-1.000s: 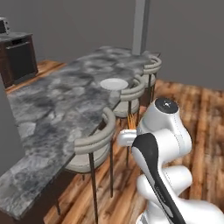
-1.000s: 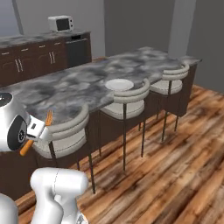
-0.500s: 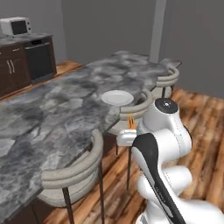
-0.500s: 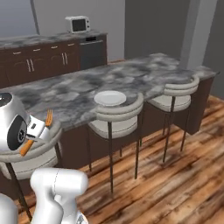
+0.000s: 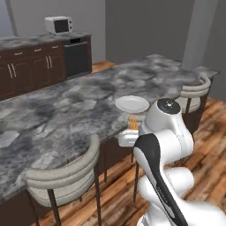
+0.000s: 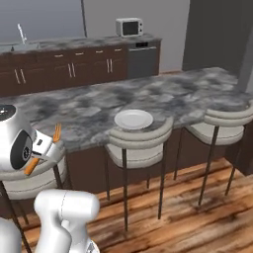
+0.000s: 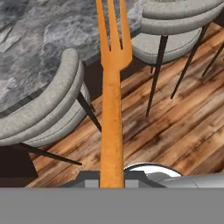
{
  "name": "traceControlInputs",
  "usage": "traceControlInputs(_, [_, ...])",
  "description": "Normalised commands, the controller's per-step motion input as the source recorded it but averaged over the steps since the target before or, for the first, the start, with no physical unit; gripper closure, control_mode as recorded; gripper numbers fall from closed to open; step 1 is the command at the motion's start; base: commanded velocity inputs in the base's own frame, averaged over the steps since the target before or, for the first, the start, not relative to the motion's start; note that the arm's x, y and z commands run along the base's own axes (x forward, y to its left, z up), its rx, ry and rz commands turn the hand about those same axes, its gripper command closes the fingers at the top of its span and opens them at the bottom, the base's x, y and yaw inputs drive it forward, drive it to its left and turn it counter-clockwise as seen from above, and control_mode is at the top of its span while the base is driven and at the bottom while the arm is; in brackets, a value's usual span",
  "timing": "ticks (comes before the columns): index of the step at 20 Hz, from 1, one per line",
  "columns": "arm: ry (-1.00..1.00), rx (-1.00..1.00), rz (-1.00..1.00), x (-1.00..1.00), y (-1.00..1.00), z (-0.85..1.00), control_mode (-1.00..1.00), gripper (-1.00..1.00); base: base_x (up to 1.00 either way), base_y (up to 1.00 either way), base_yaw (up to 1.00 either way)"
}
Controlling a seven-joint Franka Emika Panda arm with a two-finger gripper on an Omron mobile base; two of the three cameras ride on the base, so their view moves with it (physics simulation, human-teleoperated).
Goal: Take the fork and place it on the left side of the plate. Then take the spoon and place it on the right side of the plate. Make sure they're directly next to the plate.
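hand (image 7: 112, 186): clamped on fork (image 7: 112, 109), handle-end, tines pointed away | plate (image 6: 133, 119): seen ahead on table (image 6: 197, 94), left side free

Both base views face the island counter (image 5: 66, 110); hand view looks floorward.

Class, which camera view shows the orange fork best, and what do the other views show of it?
The hand view: the fork runs nearly full length, tines and handle clear. The right base view shows it small and slanted beside the arm; the left base view shows just its orange tines.
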Motion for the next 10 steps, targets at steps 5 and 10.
traceControlInputs(5, [0.0, 0.0, 0.0, 0.0, 0.0, 0.0, 1.0, 1.0, 0.13, -0.59, 0.46])
traceControlInputs(10, [0.0, 0.0, 0.0, 0.0, 0.0, 0.0, 1.0, 1.0, 0.22, -0.73, 0.42])
